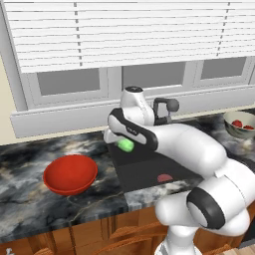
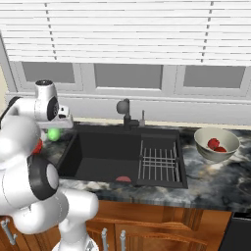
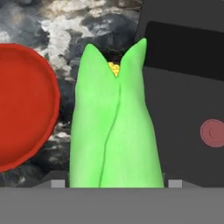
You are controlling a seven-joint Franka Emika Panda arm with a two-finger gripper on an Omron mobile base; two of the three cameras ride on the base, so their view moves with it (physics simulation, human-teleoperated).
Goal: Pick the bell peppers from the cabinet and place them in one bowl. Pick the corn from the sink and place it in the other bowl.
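Arm reaches fwd-left over sink [image 1: 144,172] edge. Fingers [image 1: 121,143] clenched on corn [image 1: 125,145], near red bowl [image 1: 69,174]. No readable text.

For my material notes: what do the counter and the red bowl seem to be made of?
Counter: looks like polished stone, marble or granite, going by the dark grey surface with white veins. Red bowl: smooth, slightly glossy, evenly coloured; plastic or glazed ceramic, can't tell which.

You see the gripper [image 1: 121,143] closed on the corn [image 1: 125,145], held above the left edge of the sink [image 1: 144,172]. The red bowl [image 1: 69,174] sits on the marble counter [image 1: 30,164] to the left, apart from the sink. A reddish-pink disc [image 1: 165,178] lies in the basin. At far right, the grey-beige bowl [image 1: 234,127] holds the bell peppers [image 1: 241,124].
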